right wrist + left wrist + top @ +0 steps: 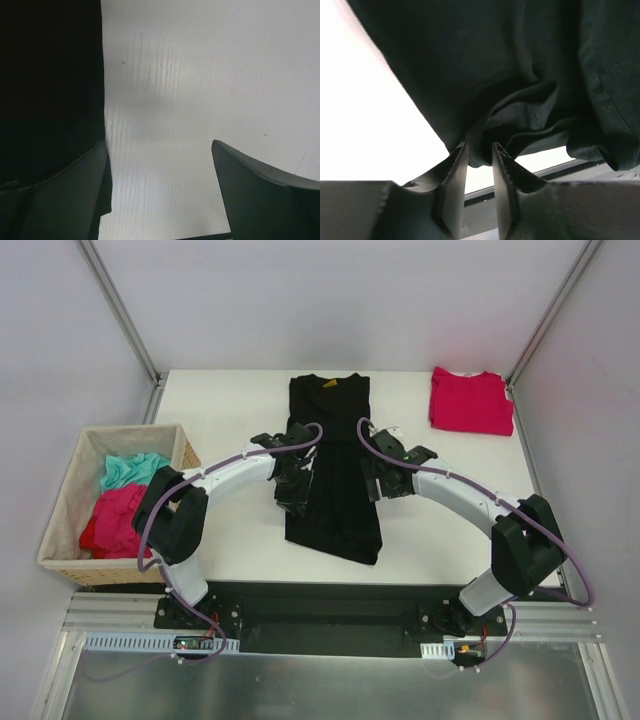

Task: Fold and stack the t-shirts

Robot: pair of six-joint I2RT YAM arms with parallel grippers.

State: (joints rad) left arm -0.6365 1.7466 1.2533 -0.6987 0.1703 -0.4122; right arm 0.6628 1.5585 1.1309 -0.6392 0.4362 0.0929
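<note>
T-shirts: two on the table (220, 410), one black t-shirt (333, 465) and one red t-shirt (471, 400).
Black t-shirt: folded into a long narrow strip down the middle of the table, collar at the far end, between the two arms.
Red t-shirt: folded flat at the far right corner, well apart from the black one.
Basket: one basket (60, 510) off the table's left edge, holding a teal cloth (132, 470) and a pink cloth (115, 520).
Hard to tell: whether the basket cloths are shirts; the black t-shirt's side edges are partly covered by the wrists.
Left arm (225, 480): bent inward over the shirt's left edge.
Left fingers (454, 185): nearly closed, pinching a bunched fold of the black t-shirt.
Right arm (460, 495): bent inward to the shirt's right edge.
Right fingers (260, 190): spread wide, holding nothing, above bare table, with one finger at the black cloth's edge.
</note>
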